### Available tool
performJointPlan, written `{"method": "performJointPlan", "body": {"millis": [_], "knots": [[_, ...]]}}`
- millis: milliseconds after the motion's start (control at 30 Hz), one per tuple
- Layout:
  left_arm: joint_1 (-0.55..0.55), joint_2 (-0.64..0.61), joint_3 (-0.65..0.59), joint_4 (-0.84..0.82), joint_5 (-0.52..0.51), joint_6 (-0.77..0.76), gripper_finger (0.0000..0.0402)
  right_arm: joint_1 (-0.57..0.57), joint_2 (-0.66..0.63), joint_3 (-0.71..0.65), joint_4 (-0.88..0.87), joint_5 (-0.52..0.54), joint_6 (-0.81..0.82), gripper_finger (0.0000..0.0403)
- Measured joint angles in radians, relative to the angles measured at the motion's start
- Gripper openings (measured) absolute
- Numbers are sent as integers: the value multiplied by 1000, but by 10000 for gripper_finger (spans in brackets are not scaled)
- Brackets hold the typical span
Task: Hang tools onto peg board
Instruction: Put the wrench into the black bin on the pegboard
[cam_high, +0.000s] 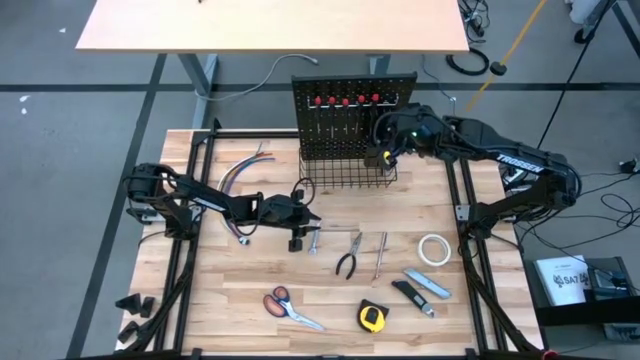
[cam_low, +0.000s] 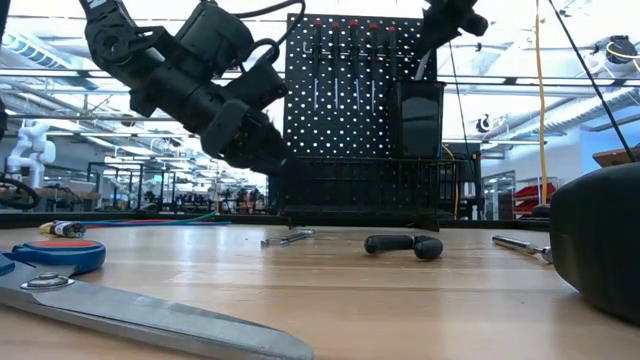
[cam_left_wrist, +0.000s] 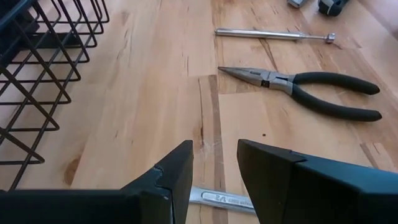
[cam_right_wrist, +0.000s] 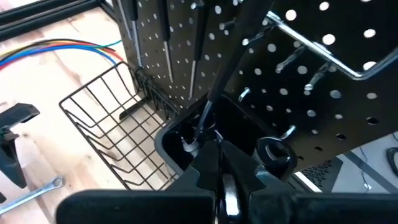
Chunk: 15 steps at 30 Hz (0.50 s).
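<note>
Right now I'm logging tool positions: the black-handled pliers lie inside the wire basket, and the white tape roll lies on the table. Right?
Not quite. The high view shows the black-handled pliers lying on the tabletop, in front of the wire basket, not inside it. The white tape roll does lie on the table.

**Count of items, by kind.**

- **On the light wooden table (cam_high: 230, 300):**
  - one silver open-ended wrench (cam_high: 313, 241)
  - one pair of black-handled needle-nose pliers (cam_high: 349, 262)
  - one slim silver rod tool (cam_high: 381, 255)
  - one white tape roll (cam_high: 433, 250)
  - one pair of orange-handled scissors (cam_high: 290, 308)
  - one yellow tape measure (cam_high: 372, 317)
  - two utility knives, namely one grey-blue knife (cam_high: 428, 284) and one dark knife (cam_high: 411, 296)
  - one bundle of coloured wires (cam_high: 245, 172)
- **On the one upright black perforated peg board (cam_high: 400, 85):**
  - five red-topped screwdrivers (cam_high: 346, 101)
  - one black wire basket (cam_high: 345, 172)
  - one small black cup (cam_low: 418, 120)
- **Arms:** two, both dark, the left arm (cam_high: 200, 200) and the right arm (cam_high: 500, 155).
</note>
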Motion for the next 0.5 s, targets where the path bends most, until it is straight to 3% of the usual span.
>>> {"method": "performJointPlan", "body": {"millis": [300, 500], "knots": [[0, 0, 0, -1, 0, 0, 134, -8, 2, 0, 1, -22, -25, 1], [0, 0, 0, -1, -1, 0, 134, -8, 2, 0, 3, -18, -37, 33]]}}
